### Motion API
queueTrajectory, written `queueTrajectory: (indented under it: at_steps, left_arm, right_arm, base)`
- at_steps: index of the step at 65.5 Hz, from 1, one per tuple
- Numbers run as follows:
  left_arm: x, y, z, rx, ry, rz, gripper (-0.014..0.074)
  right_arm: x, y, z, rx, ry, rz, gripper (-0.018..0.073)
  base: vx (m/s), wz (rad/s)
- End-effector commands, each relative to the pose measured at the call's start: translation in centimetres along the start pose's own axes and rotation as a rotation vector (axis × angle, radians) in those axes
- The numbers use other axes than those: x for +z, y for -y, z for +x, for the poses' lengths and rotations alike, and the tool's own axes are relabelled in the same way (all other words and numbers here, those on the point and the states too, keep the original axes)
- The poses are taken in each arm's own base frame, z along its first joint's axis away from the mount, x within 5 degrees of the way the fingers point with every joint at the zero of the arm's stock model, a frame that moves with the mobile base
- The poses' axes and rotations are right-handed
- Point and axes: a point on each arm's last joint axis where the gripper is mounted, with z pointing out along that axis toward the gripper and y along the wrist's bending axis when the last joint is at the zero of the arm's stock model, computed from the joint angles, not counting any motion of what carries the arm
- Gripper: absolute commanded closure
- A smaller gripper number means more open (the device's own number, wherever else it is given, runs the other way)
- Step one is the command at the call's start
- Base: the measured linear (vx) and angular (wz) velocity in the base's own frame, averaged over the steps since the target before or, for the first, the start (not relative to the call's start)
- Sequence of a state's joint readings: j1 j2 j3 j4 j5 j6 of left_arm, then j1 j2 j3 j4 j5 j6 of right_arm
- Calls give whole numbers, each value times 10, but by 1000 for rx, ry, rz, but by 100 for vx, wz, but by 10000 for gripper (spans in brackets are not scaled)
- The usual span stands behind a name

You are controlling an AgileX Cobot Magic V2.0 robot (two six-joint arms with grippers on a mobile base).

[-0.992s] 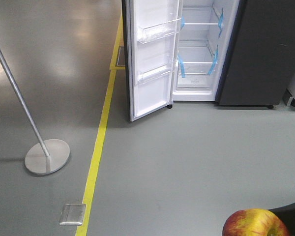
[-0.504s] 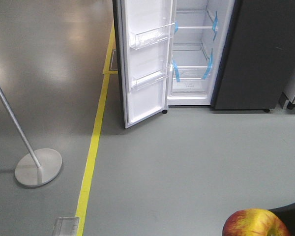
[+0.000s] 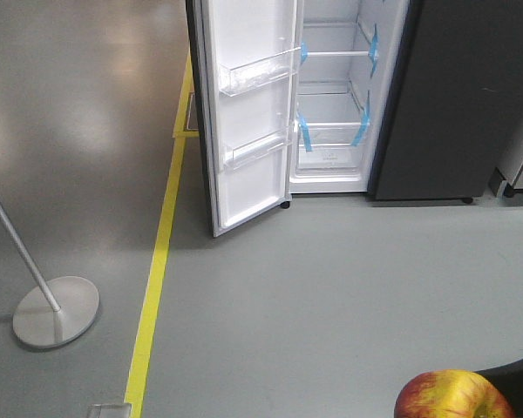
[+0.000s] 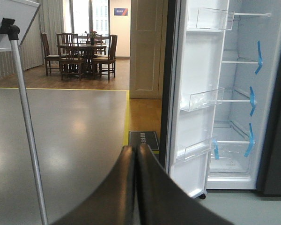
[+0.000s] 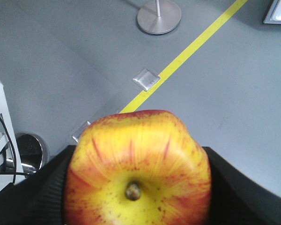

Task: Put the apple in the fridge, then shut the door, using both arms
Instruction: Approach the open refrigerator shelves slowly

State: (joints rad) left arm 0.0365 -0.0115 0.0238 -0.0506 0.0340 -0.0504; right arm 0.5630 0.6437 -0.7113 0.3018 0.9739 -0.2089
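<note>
Apple (image 5: 136, 164), one, pinched by right hand (image 5: 136, 197), left hand (image 4: 136, 154) pressed together, one door (image 3: 244, 113) open, three bins (image 4: 201, 98).

Front view: even light from overhead, with soft pale glare on the floor (image 3: 78, 131) at 10 o'clock. The fridge (image 3: 331, 113) lining at 12 o'clock is bright, nearly washed out. The stand (image 3: 57, 311) at 8 o'clock throws a faint shadow to its left. The apple (image 3: 453, 396) at 5 o'clock is cut by the frame and a little soft.

Left wrist view: the windows (image 4: 91, 14) at 11 o'clock are blown white, and daylight sheens the floor. The left gripper (image 4: 136, 154) at 6 o'clock is a dark, unfocused mass.

Right wrist view: flat, shadowless light. The apple's stem is sharp; the black pads (image 5: 243, 187) at 4 and 8 o'clock blur.
</note>
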Motion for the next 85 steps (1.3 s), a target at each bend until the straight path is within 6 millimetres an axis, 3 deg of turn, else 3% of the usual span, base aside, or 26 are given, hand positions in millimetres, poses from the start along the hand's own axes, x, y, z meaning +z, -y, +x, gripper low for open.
queueTrajectory:
  at_steps: [1, 85]
  left_arm:
    - [0, -1, 2, -8, 61, 0, 602]
    - [0, -1, 2, -8, 61, 0, 602]
  right_arm:
    - [-6, -1, -11, -2, 87, 0, 492]
    - [-6, -1, -11, -2, 86, 0, 492]
  base:
    - [8, -3]
    - [8, -1]
